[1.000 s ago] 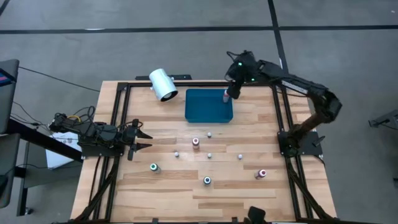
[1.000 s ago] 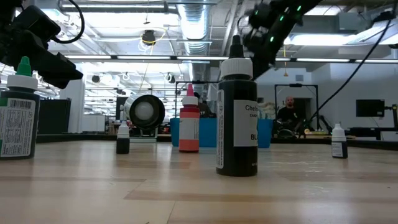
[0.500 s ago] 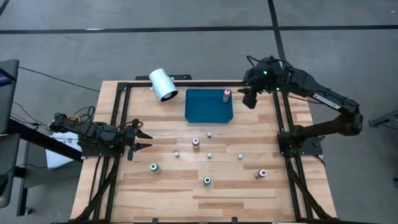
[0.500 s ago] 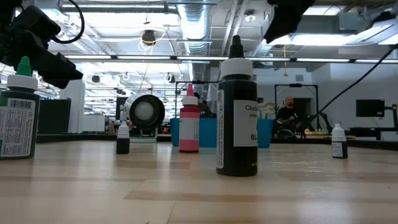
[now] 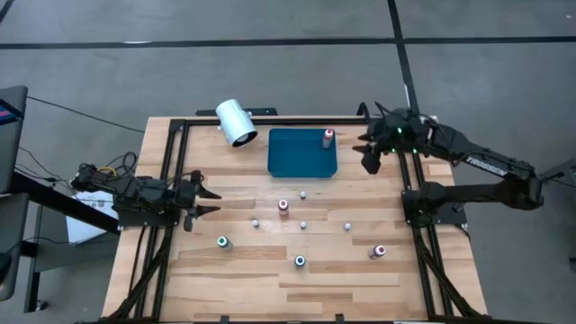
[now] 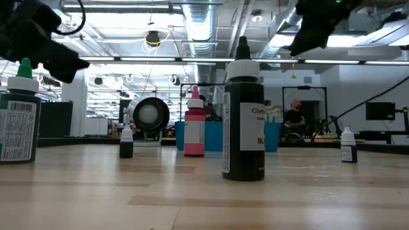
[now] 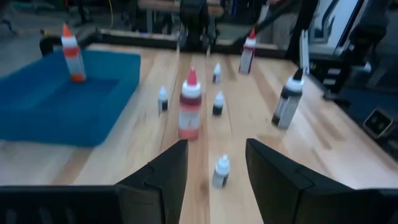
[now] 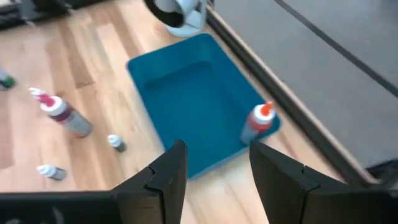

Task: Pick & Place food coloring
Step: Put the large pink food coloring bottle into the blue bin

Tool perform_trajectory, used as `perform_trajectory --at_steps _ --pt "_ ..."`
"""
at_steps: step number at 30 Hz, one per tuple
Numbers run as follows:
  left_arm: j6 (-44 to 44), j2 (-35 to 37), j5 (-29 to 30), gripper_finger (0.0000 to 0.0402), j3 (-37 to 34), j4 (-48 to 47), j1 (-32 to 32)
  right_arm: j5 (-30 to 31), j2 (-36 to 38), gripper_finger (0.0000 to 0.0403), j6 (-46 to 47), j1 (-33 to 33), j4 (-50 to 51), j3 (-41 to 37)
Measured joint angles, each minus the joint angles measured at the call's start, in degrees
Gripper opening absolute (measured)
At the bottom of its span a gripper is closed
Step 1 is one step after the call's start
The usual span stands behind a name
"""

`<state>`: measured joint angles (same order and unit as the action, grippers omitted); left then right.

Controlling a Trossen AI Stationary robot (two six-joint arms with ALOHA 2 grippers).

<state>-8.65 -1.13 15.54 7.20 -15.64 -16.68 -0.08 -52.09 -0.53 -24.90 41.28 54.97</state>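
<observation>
Wooden worktop (image 5: pixel 270 270) carries a blue tray (image 5: pixel 297 157) at its far side, with one red-topped bottle (image 5: pixel 328 137) upright in the tray's corner. Two more red-topped bottles (image 5: pixel 283 206) and one green-topped and one black-topped bottle stand scattered on the boards — well apart. Right gripper (image 5: pixel 370 158) hangs beside the tray, fingers open and empty. Left gripper (image 5: pixel 200 200) waits at the left edge, fingers spread too.

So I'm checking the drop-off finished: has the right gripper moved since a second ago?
Yes. In the high view the right gripper has pulled away from the blue tray toward the table's right edge, open and empty, leaving a red-topped bottle standing in the tray.
</observation>
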Motion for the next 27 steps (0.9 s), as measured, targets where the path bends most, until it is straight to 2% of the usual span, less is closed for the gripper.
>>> perform_trajectory --at_steps 8,20,27 --pt "0.87 0.0 0.1 0.0153 0.0 3.61 0.02 0.07 10.75 0.0164 5.64 6.99 -8.23 -11.43" --pt "2.94 0.0 0.2 0.0153 0.0 10.37 0.02 0.83 27.93 0.0164 12.57 13.81 -9.8 -21.87" --pt "2.16 -4.21 0.15 0.0153 0.02 17.46 0.02 5.09 39.04 0.0162 15.65 17.09 -10.04 -27.91"
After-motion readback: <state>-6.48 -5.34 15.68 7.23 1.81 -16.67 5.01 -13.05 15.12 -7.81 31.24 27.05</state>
